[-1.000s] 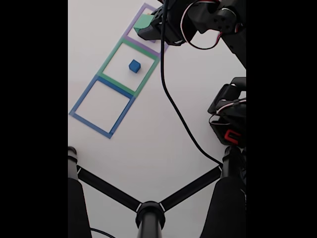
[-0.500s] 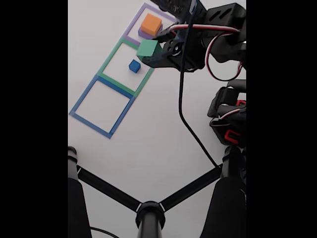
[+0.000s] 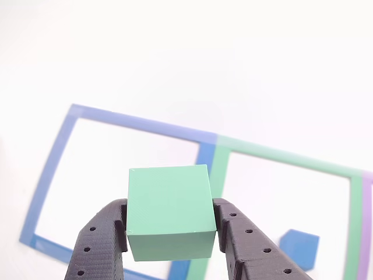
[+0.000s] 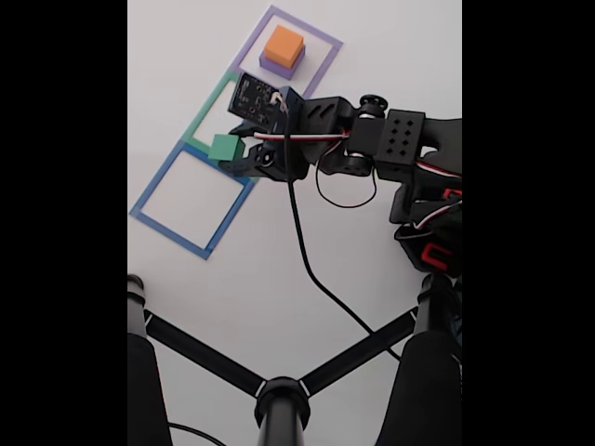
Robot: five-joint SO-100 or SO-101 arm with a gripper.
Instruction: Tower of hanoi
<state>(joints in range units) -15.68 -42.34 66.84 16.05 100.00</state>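
The gripper (image 3: 170, 236) (clamped on the green block (image 3: 169, 211)) carries it toward the blue outline (image 4: 191, 201), where lowering and release seem next.

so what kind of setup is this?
Likely a hobby or lab robot bench: a plain white tabletop with taped coloured square outlines, a camera stand, and a small arm holding a green block.

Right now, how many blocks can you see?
4. The green block is held in the gripper; the blue block lies inside the green outline; the orange block sits on the purple block in the purple outline.
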